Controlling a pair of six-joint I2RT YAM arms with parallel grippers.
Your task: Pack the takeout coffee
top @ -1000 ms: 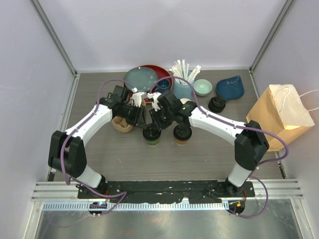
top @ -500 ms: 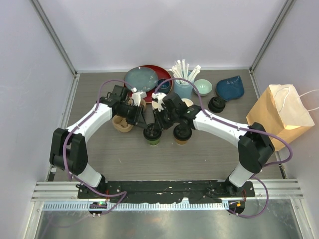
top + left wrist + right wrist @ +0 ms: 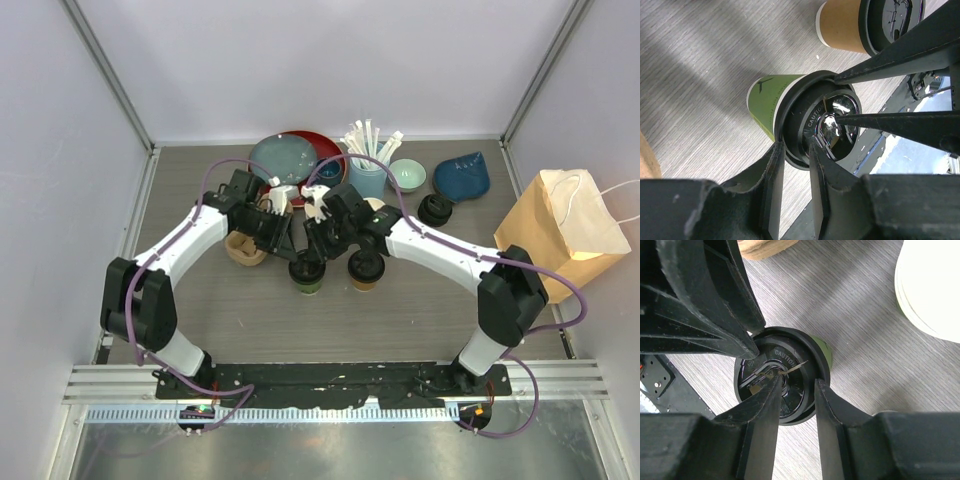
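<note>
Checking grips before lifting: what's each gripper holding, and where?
The left gripper and right gripper both hold nothing; they are part open, fingertips at the black lid of the green cup.

Grey wood-grain tabletop (image 3: 250, 320) boxed in by plain white wall panels (image 3: 330, 60) — aluminium posts (image 3: 108, 75) at the back corners, a metal rail (image 3: 570, 380) along the near edge; soft, even light.

Grey wood-grain bench (image 3: 200, 310): green cup (image 3: 306, 284) and brown cup (image 3: 365, 281) at centre; paper bag (image 3: 560, 235) at right; straw cup (image 3: 366, 181) upper centre.
</note>
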